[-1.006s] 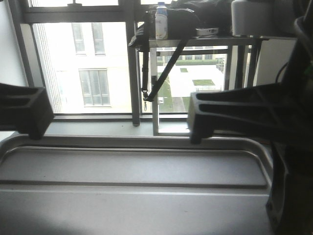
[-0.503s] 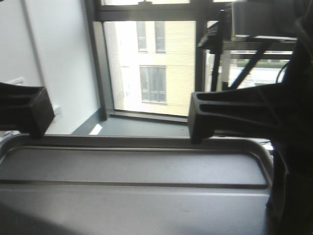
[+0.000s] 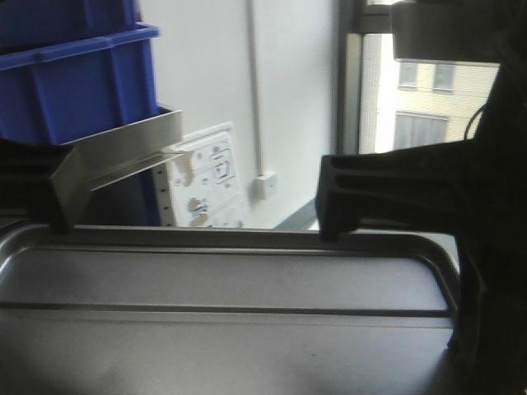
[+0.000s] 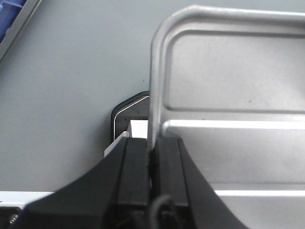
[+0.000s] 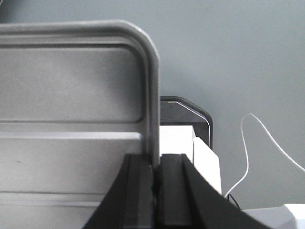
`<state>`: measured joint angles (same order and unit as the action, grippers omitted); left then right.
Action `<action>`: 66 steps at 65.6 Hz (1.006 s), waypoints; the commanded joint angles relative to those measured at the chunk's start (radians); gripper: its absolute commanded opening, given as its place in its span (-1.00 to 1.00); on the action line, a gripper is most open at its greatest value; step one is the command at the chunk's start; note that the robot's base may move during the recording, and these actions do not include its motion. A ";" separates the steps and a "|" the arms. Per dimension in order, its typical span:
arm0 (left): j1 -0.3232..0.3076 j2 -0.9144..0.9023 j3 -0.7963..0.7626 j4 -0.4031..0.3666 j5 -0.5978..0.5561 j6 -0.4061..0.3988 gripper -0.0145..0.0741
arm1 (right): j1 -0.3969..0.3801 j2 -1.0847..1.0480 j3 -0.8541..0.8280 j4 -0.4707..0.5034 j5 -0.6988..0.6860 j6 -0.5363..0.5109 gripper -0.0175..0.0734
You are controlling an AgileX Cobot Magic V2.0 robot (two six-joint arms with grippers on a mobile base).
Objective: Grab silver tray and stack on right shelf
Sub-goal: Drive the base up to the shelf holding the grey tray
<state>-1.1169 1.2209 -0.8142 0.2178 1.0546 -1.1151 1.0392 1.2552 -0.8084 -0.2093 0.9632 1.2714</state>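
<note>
Behind, the window [image 3: 428, 90] is sliding to upper right, blue bin [image 3: 74, 74] appearing upper left | shiny ribbed silver tray [image 3: 222, 280] is filling lower frame | left gripper [image 4: 152, 158] and right gripper [image 5: 156, 171] are pinching its side rims.

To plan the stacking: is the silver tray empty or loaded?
Empty, as far as visible: the silver tray shows only its bare ribbed floor in every view.

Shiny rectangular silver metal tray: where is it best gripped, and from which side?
Grip the shiny silver metal tray by its low raised rim at the two short ends, one gripper from each side. The rim is thin and upright, so jaws can straddle it; the left gripper and right gripper are shut on it that way.
</note>
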 commanded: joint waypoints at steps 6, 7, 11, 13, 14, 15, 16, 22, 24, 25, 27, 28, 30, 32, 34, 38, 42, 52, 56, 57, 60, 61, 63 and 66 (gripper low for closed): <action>-0.007 -0.023 -0.030 0.006 -0.007 -0.002 -0.88 | 0.002 -0.020 -0.028 -0.027 -0.027 0.000 -0.49; -0.007 -0.023 -0.030 0.006 -0.007 -0.002 -0.88 | 0.002 -0.020 -0.028 -0.027 -0.027 0.000 -0.49; -0.007 -0.023 -0.030 0.006 -0.007 -0.002 -0.88 | 0.002 -0.020 -0.028 -0.027 -0.027 0.000 -0.49; -0.007 -0.023 -0.030 0.006 -0.007 -0.002 -0.88 | 0.002 -0.020 -0.028 -0.027 -0.027 0.000 -0.49; -0.007 -0.023 -0.030 0.006 -0.007 -0.002 -0.88 | 0.002 -0.020 -0.028 -0.027 -0.027 0.000 -0.49; -0.007 -0.023 -0.030 0.006 -0.007 -0.002 -0.88 | 0.002 -0.020 -0.028 -0.027 -0.027 0.000 -0.49; -0.007 -0.023 -0.030 0.006 -0.007 -0.002 -0.88 | 0.002 -0.020 -0.028 -0.027 -0.027 0.000 -0.49; -0.007 -0.023 -0.030 0.006 -0.007 -0.002 -0.88 | 0.002 -0.020 -0.028 -0.027 -0.027 0.000 -0.49; -0.007 -0.023 -0.030 0.006 -0.007 -0.002 -0.88 | 0.002 -0.020 -0.028 -0.027 -0.027 0.000 -0.49; -0.007 -0.023 -0.030 0.006 -0.007 -0.002 -0.88 | 0.002 -0.020 -0.028 -0.027 -0.027 0.000 -0.49; -0.007 -0.023 -0.030 0.006 -0.007 -0.002 -0.88 | 0.002 -0.020 -0.028 -0.027 -0.027 0.000 -0.49; -0.007 -0.023 -0.030 0.006 -0.007 -0.002 -0.88 | 0.002 -0.020 -0.028 -0.027 -0.027 0.000 -0.49; -0.007 -0.023 -0.030 0.006 -0.007 -0.002 -0.88 | 0.002 -0.020 -0.028 -0.027 -0.027 0.000 -0.49; -0.007 -0.023 -0.030 0.006 -0.007 -0.002 -0.88 | 0.002 -0.020 -0.028 -0.027 -0.027 0.000 -0.49; -0.007 -0.023 -0.030 0.006 -0.007 -0.002 -0.88 | 0.002 -0.020 -0.028 -0.027 -0.027 0.000 -0.49; -0.007 -0.023 -0.030 0.006 -0.007 -0.002 -0.88 | 0.002 -0.020 -0.028 -0.027 -0.027 0.000 -0.49; -0.007 -0.023 -0.030 0.006 -0.007 -0.002 -0.88 | 0.002 -0.020 -0.028 -0.027 -0.027 0.000 -0.49; -0.007 -0.023 -0.030 0.006 -0.007 -0.002 -0.88 | 0.002 -0.020 -0.028 -0.027 -0.027 0.000 -0.49; -0.007 -0.023 -0.030 0.006 -0.007 -0.002 -0.88 | 0.002 -0.020 -0.028 -0.027 -0.027 0.000 -0.49; -0.007 -0.023 -0.030 0.006 -0.007 -0.002 -0.88 | 0.002 -0.020 -0.028 -0.027 -0.027 0.000 -0.49; -0.007 -0.023 -0.030 0.006 -0.007 -0.002 -0.88 | 0.002 -0.020 -0.028 -0.027 -0.027 0.000 -0.49; -0.007 -0.023 -0.030 0.006 -0.007 -0.002 -0.88 | 0.002 -0.020 -0.028 -0.027 -0.027 0.000 -0.49; -0.007 -0.023 -0.030 0.006 -0.007 -0.002 -0.88 | 0.002 -0.020 -0.028 -0.027 -0.027 0.000 -0.49; -0.007 -0.023 -0.030 0.006 -0.007 -0.002 -0.88 | 0.002 -0.020 -0.028 -0.027 -0.027 0.000 -0.49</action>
<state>-1.1169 1.2209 -0.8142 0.2178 1.0546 -1.1151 1.0392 1.2552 -0.8084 -0.2093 0.9632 1.2714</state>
